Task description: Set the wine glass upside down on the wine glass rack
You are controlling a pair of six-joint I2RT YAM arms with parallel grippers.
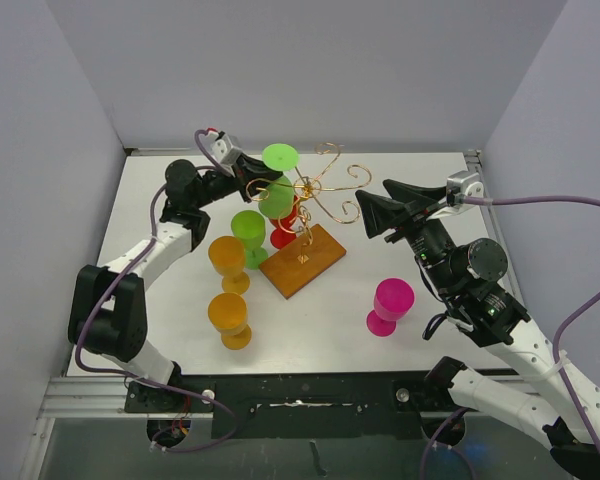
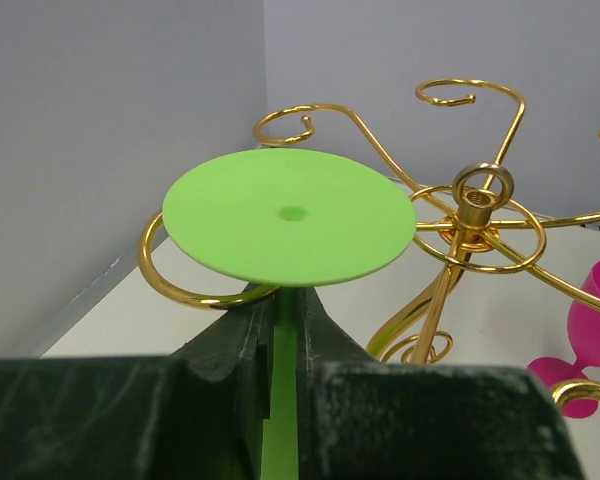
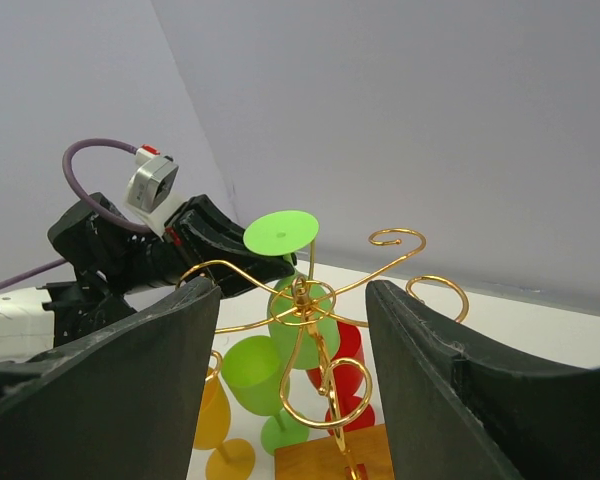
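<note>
Three pale grey walls (image 1: 330, 60) close in a white bench (image 1: 310, 340), with an aluminium rail (image 1: 85, 400) along its near edge where both arms are bolted.

The wine glass rack (image 1: 304, 250) stands near the middle of the bench, its brown wooden base turned at an angle and its gold wire arms curling out from the central post.

The green wine glass (image 1: 277, 197) is upside down at the rack's left side, bowl low and flat round foot (image 2: 290, 215) uppermost, level with the top of the wire arms. The left tool (image 2: 283, 330) is clamped on its stem just under the foot, reaching in from the left. From the left wrist view a gold curl loops beneath the foot's left edge, just beside the stem; whether the foot bears on the wire cannot be told.

The right tool (image 1: 372, 215) hovers just right of the rack with its jaws wide apart, holding nothing and pointing at the wire arms.

On the bench stand a second green glass (image 1: 248, 235) upright, just left of the base, two orange glasses (image 1: 227, 260) (image 1: 229, 318) nearer the left arm, and a pink glass (image 1: 390, 303) well off to the right. A red glass (image 1: 285, 232) sits close against the rack, partly hidden by the wire.
</note>
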